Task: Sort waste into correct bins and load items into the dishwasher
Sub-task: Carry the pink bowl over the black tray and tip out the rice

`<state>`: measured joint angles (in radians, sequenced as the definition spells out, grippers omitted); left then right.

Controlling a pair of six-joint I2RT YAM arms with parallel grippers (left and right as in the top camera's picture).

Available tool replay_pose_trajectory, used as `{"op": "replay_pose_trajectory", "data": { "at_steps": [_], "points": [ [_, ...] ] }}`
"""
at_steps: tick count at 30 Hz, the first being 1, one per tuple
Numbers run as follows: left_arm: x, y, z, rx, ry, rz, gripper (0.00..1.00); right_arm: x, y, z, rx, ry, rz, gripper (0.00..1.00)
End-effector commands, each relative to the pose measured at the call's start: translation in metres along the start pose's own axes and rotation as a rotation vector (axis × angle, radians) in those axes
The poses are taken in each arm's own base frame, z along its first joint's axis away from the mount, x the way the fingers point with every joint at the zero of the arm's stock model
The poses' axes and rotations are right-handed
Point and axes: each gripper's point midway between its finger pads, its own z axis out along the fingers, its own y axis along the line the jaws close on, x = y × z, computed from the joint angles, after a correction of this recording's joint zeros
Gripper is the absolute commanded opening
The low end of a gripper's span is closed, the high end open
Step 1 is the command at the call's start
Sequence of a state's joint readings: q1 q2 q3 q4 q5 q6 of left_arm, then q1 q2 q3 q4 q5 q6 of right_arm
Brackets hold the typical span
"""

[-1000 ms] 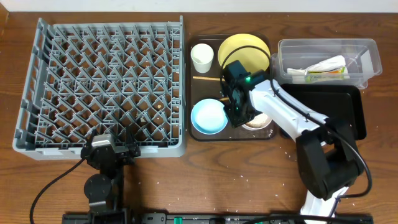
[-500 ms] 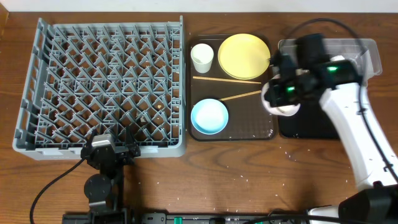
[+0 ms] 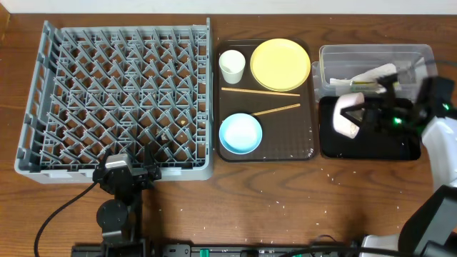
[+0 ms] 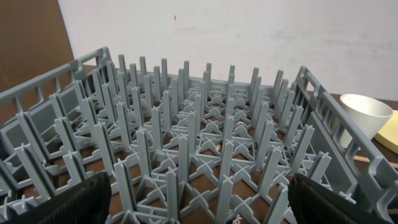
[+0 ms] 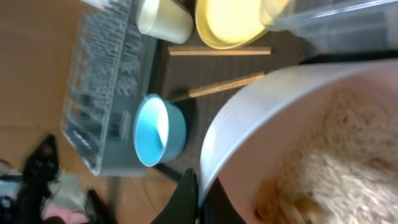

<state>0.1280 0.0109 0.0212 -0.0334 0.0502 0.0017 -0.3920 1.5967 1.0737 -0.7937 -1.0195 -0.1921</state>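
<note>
My right gripper [image 3: 365, 116] is shut on the rim of the white bowl [image 3: 346, 114], which hangs tipped on its side over the black tray [image 3: 371, 146]. The right wrist view shows the rim pinched between the jaws of this gripper [image 5: 202, 200], with pale rice-like crumbs [image 5: 336, 155] inside the bowl [image 5: 273, 106]. A snack wrapper [image 3: 371, 77] lies in the clear tub [image 3: 335, 53]. On the brown serving tray [image 3: 285, 146] sit the yellow plate [image 3: 280, 64], small white cup [image 3: 231, 66], two chopsticks [image 3: 260, 91] and blue bowl [image 3: 240, 133]. My left gripper [image 3: 127, 173] stands open at the grey dish rack's [image 3: 121, 93] near edge.
A few white crumbs are scattered on the front right corner of the brown serving tray. The rack [image 4: 199, 143] fills the left wrist view, with the cup [image 4: 367, 115] beyond its right wall. My right arm [image 3: 443, 135] reaches in from the right edge.
My right gripper has carried the white bowl off the brown serving tray, rightward to above the black tray, tipping it on its side. The left arm has not moved.
</note>
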Motion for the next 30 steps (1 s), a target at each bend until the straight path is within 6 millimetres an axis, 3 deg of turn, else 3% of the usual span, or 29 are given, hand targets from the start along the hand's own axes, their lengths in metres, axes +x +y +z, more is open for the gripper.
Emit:
{"op": "replay_pose_trajectory", "data": {
  "at_steps": [1,8,17,30],
  "points": [
    [0.016,0.002,0.001,-0.009,0.047,0.014,0.92,-0.004,0.010,-0.020,-0.239,-0.134,0.032,0.01],
    [0.016,0.002,0.001,-0.009,0.047,0.014,0.92,-0.001,-0.003,-0.050,-0.382,-0.298,0.075,0.01],
    [0.016,0.002,0.001,-0.009,0.047,0.014,0.92,-0.009,-0.024,-0.088,-0.389,-0.407,0.215,0.01],
    [0.016,0.002,0.001,-0.009,0.047,0.014,0.92,-0.022,-0.041,-0.100,-0.332,-0.442,0.227,0.01]
  ]
}}
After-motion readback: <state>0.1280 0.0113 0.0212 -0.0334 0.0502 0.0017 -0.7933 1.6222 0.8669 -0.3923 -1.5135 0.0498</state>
